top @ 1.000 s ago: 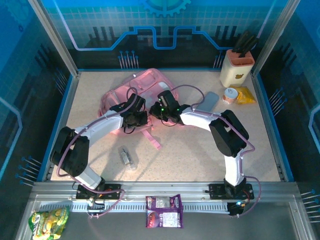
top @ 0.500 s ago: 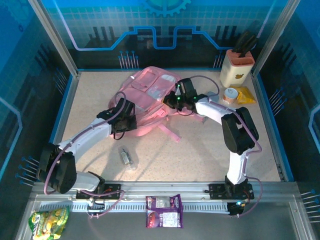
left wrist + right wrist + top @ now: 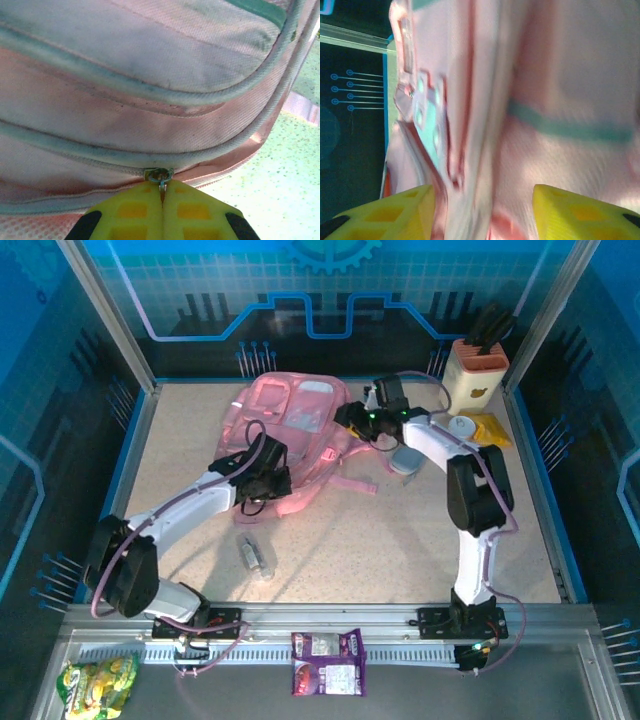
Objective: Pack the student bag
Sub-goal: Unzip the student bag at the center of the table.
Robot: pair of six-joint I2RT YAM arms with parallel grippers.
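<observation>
From my remote station I watched the speckled tabletop (image 3: 400, 540), where the pink student bag (image 3: 290, 425) lay toward the far middle, its paler front pockets facing up and a pink strap (image 3: 352, 483) trailing off its near right side. In the left wrist view the student bag (image 3: 150, 100) showed its piped seams and a zipper line up close. In the right wrist view its (image 3: 545, 75) fabric was blurred.

The left hand (image 3: 262, 485) sat at the bag's near edge. The wrist camera showed the left hand (image 3: 161, 187) closed, its yellow fingers pressed together on the small metal zipper pull (image 3: 160, 176).

The right hand (image 3: 352, 420) was at the bag's far right side. In its own view the right hand (image 3: 492, 200) stood open, fingers well apart with bag fabric between them. I could not tell whether they pressed it.

A cream knife block (image 3: 472, 375) stood in the far right corner. A grey pencil case (image 3: 406, 462) lay just right of the bag, and a yellow packet (image 3: 488, 430) lay near the block.

A purple packet (image 3: 328, 662) and a green packet (image 3: 97, 685) rested on the near metal ledge. A small clear bottle (image 3: 255, 555) lay on the tabletop near the left arm.
</observation>
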